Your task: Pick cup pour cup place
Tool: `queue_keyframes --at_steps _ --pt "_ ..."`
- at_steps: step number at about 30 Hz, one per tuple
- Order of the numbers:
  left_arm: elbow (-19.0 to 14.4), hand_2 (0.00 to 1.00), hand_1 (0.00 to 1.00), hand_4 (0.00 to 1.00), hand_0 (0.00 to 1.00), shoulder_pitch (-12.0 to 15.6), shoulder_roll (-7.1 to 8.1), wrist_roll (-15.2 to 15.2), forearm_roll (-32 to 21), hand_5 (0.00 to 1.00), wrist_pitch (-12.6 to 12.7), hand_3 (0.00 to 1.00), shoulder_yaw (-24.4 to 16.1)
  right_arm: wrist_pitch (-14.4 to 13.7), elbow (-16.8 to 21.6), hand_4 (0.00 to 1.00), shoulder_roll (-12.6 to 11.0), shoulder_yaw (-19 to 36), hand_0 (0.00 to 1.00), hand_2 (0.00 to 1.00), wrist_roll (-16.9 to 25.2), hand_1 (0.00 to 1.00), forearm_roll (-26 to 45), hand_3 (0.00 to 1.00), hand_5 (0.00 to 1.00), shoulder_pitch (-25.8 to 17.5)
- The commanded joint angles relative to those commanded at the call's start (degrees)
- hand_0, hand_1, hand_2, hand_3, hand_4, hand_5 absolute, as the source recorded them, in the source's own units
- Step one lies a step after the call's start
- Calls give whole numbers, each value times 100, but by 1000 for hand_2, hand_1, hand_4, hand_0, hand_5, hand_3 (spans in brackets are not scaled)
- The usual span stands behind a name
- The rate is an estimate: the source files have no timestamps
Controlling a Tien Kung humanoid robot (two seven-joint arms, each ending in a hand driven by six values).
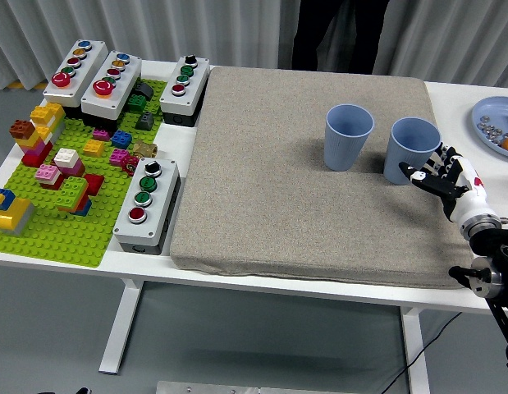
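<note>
— What step is pictured?
— The pick: the right hand [444, 176] is seen just beside the right blue cup [412, 150] on the grey mat [262, 189], fingers spread, nothing grasped.
— What is called for next?
— The cup must be enclosed before pouring into the left blue cup [348, 136].

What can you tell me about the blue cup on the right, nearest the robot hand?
The right cup is a plain pale blue tumbler, plastic by the look, standing upright and open-topped on the grey mat, beside a matching cup. Its inside is partly visible. The right robot hand, fingers spread, sits at its lower right side; contact is unclear.
</note>
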Motion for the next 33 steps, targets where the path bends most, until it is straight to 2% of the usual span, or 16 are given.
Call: queue_keyframes --at_steps 33 --pt "0 851 785 507 772 -14 6 3 4 977 -4 732 49 28 -148 828 54 41 894 971 -5 874 26 855 275 63"
